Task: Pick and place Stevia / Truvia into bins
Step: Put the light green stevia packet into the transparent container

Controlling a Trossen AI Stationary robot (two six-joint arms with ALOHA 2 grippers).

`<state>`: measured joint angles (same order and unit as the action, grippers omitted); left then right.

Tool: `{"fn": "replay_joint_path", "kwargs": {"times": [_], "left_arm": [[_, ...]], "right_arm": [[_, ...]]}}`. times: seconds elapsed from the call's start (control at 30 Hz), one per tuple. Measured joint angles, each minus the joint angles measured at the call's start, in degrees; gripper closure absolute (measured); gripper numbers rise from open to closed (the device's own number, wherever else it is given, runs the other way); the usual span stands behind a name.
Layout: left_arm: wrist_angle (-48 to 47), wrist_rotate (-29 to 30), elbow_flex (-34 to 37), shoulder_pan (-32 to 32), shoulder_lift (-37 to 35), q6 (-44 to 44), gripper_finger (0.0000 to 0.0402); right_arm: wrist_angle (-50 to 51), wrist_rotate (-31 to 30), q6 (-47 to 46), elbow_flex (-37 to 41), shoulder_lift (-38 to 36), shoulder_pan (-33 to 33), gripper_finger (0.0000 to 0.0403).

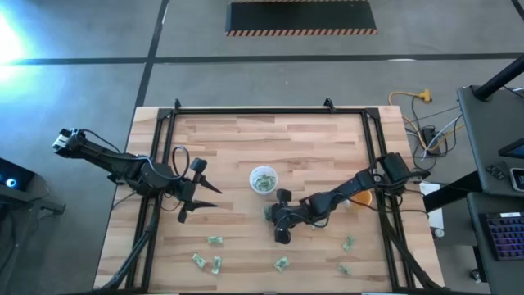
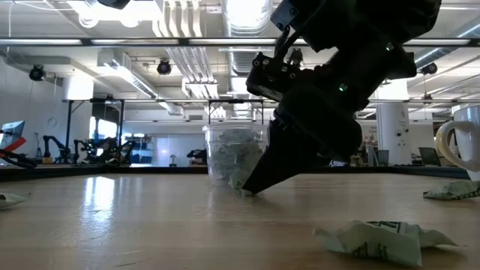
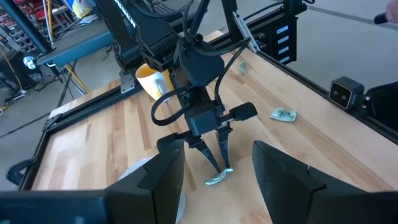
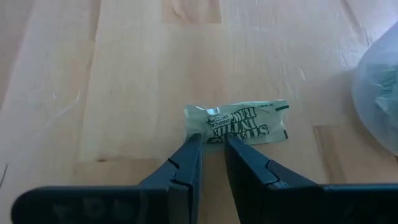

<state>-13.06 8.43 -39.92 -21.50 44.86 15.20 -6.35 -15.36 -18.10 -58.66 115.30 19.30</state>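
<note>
Tabletop packet (image 4: 239, 123) touches right tool's (image 4: 212, 144) tips.

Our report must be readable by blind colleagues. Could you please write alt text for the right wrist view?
The right end effector has its two dark fingers slightly apart at the near edge of a green and white Stevia packet that lies flat on the wooden table. The translucent cup shows partly at the picture's edge, close to the packet.

Table (image 1: 246, 147) seen from overhead; viewed level at tabletop height. Translucent cup (image 1: 264, 179) shared by both, just toward 12 o'clock of centre overhead.
</note>
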Motion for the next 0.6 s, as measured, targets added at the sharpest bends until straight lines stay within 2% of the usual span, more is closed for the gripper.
{"fn": "replay_joint_path", "kwargs": {"times": [0.13, 0.4, 0.47, 0.6], "left_arm": [[-0.01, 0.00, 0.00, 0.00, 0.02, -0.01, 0.0228], [-0.47, 0.00, 0.00, 0.00, 0.03, 0.00, 0.0228], [-0.49, 0.00, 0.00, 0.00, 0.02, -0.01, 0.0228], [-0.50, 0.00, 0.00, 0.00, 0.03, 0.00, 0.0228]], "right_arm": [[5.05, 0.84, -1.94, -0.54, -1.66, 0.19, 0.0339], [21.41, 2.09, -10.32, -1.26, -6.78, 4.18, 0.0339], [26.46, 0.80, -14.01, -1.60, -7.80, 5.46, 0.0339], [34.12, -5.73, -19.96, -1.96, -9.45, 7.33, 0.0339]]}}
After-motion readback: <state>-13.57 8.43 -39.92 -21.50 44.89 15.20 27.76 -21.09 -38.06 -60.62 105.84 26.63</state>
